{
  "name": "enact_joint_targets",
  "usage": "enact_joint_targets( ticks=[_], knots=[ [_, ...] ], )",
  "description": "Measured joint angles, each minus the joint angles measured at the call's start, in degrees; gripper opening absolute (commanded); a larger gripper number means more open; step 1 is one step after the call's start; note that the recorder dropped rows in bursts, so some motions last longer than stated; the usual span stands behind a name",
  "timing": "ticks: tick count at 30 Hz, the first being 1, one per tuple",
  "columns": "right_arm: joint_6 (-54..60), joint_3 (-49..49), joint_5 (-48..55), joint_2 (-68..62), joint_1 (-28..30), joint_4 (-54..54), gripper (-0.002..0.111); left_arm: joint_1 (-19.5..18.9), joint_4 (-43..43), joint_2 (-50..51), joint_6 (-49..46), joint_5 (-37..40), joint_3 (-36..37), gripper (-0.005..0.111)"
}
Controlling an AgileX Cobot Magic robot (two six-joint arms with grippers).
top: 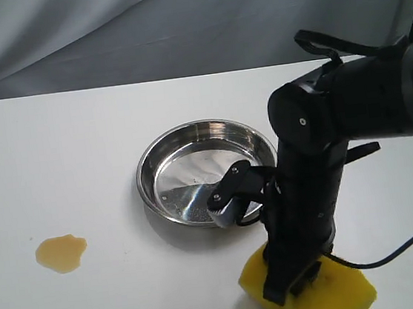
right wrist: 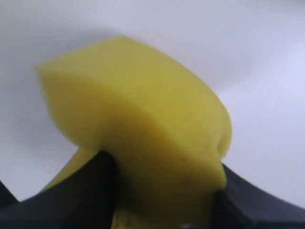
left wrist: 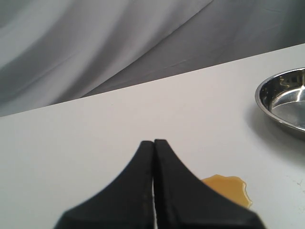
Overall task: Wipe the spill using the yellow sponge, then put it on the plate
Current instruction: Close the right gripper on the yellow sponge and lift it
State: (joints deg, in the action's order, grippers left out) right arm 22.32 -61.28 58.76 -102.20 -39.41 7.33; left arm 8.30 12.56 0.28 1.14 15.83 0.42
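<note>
Yellow sponge (top: 341,292) is clamped between the right fingers (top: 276,290), nearest the camera, just in front of the plate (top: 145,187), toward its right. Whether it is lifted off the bench (top: 78,139) cannot be told. Foam is seen bulging around the pinch, so it is judged soft, light and easily squashed. It is best gripped mid-block and seated deep. Spill (top: 61,253) is located front-left of the plate, well apart, not yet wiped. Left fingers (left wrist: 138,191) are pressed together and nothing is held.
</note>
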Motion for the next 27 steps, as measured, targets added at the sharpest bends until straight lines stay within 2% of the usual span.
enact_joint_targets(
  ticks=[5,8,11,18,27],
  knots=[
    [-4.77,-1.09,-0.87,0.0,0.0,-12.88,0.0,0.0,0.0,0.0,0.0,0.0,0.0,0.0],
    [-7.34,-1.09,-1.33,0.0,0.0,-17.01,0.0,0.0,0.0,0.0,0.0,0.0,0.0,0.0],
    [-9.49,-1.09,-3.0,0.0,0.0,-16.59,0.0,0.0,0.0,0.0,0.0,0.0,0.0,0.0],
    [-7.72,-1.09,-3.65,0.0,0.0,-6.22,0.0,0.0,0.0,0.0,0.0,0.0,0.0,0.0],
    [-7.52,1.76,-3.9,-0.9,0.0,-5.44,0.0,0.0,0.0,0.0,0.0,0.0,0.0,0.0]
  ],
)
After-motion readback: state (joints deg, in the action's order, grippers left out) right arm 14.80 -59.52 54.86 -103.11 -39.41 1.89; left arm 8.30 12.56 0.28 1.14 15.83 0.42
